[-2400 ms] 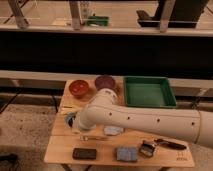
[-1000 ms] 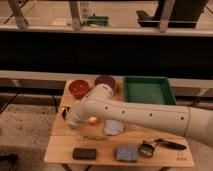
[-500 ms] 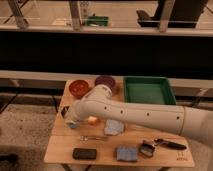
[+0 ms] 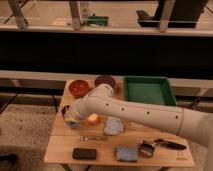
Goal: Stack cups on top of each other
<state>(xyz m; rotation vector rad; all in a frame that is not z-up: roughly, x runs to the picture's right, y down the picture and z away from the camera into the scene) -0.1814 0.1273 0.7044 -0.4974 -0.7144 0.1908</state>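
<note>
Two small round plastic cups sit toward the bench's nine o'clock side: the pale blue cup [image 4: 73, 123] is directly under the claw, and the orange-yellow cup [image 4: 93, 118] is just beside it at its three o'clock, close against the white arm [image 4: 130, 112]. The dark claw [image 4: 67, 113] hangs over the pale blue cup; it is shut, but I cannot tell whether it is clamped on it. At twelve o'clock from the cups stand a wide red bowl [image 4: 79, 87] and a wide purple bowl [image 4: 105, 81], with a green rectangular tray [image 4: 148, 90] at two o'clock. A pale crumpled cloth [image 4: 113, 126] lies at four o'clock from the orange-yellow cup. Along the six o'clock edge of the wooden bench [image 4: 57, 146] lie a black rectangular block [image 4: 84, 153], a blue sponge [image 4: 126, 153] and a black-handled tool [image 4: 165, 145].
</note>
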